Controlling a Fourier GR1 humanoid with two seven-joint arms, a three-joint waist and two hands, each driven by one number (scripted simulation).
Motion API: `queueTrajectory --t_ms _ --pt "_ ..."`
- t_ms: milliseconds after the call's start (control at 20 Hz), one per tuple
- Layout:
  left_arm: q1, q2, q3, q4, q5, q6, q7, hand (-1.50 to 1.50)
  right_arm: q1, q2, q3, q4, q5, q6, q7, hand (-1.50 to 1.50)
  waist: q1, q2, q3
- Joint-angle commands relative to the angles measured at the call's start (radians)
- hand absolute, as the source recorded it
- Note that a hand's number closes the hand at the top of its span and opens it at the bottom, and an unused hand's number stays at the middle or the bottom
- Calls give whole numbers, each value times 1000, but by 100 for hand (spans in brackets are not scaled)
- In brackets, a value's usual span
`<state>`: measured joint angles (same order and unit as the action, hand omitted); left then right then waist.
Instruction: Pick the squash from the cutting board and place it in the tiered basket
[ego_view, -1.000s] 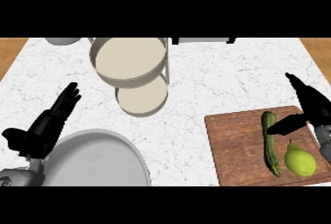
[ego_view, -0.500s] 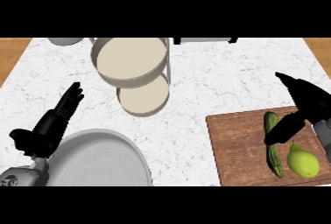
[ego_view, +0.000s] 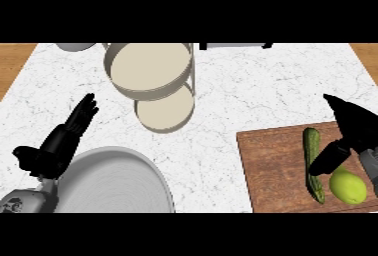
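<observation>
The squash (ego_view: 311, 145) is a long dark green one lying lengthwise on the wooden cutting board (ego_view: 273, 170) at the lower right. My right hand (ego_view: 354, 125) hovers over the board's right side, open, fingers straight and pointing up-left. Its thumb (ego_view: 327, 159) reaches down towards the squash's right flank at its middle. Nothing is held. The tiered basket (ego_view: 148, 67) stands at the top centre, with a wide beige upper tier and a smaller lower tier (ego_view: 166, 112) below it. My left hand (ego_view: 63, 140) rests open at the left, fingers up.
A yellow-green pear lies on the board just right of the squash's lower end, under my right hand. A large grey plate (ego_view: 111, 182) fills the lower left. A grey bowl (ego_view: 74, 46) and a dark object (ego_view: 232, 45) sit at the counter's far edge.
My right hand has moved left and down over the cutting board, bringing its thumb near the squash. The left hand has barely shifted.
</observation>
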<state>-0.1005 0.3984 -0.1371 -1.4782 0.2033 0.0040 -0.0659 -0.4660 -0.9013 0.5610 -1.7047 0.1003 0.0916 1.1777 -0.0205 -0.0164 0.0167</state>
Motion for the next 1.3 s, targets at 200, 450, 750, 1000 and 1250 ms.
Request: queueTrajectory --t_ms 200,450,750,1000,1250 --pt "6 -113 -54 50 2 19 -4 0 80 43 -5 4 23 -42 159 -150 -3 15 -18" --pt "24 -140 -81 73 -32 30 -37 0 92 88 1 70 81 -58 132 -150 9 20 -19" --pt "3 -121 -56 88 -15 0 -38 0 198 110 -11 105 128 -119 76 -150 -2 20 -18" --pt "11 -145 -77 59 -30 23 -17 0 251 122 -22 108 146 -113 34 -150 2 18 -18" --pt "-6 -125 -62 28 -23 14 19 0 248 164 -39 113 174 -99 53 -150 15 17 -18"
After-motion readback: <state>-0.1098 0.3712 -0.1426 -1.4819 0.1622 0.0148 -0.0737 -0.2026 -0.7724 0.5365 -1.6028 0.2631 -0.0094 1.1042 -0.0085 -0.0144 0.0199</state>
